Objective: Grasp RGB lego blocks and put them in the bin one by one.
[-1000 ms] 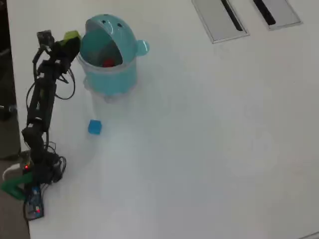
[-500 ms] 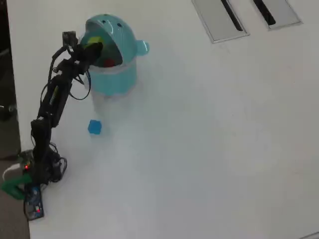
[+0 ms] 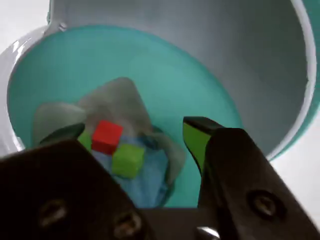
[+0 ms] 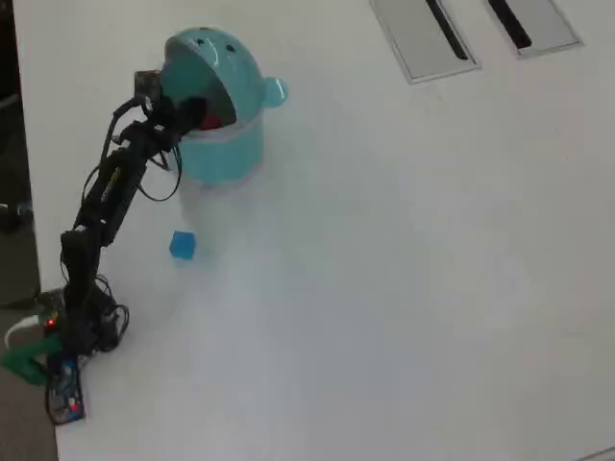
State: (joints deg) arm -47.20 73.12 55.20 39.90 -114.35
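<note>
Jaws [image 3: 135, 132] were spread apart and empty, poised over the open mouth of the bin [image 3: 210, 95], with the arm [image 4: 106, 192] reaching in from the left in the overhead view. Red block [image 3: 106, 136] and yellow-green block [image 3: 127, 160] lay touching each other on the bin's floor, seen from the wrist. Blue block [image 4: 182, 245] sat on the white table [image 4: 404, 269], well apart from the bin [image 4: 226, 144], below it in the overhead view.
</note>
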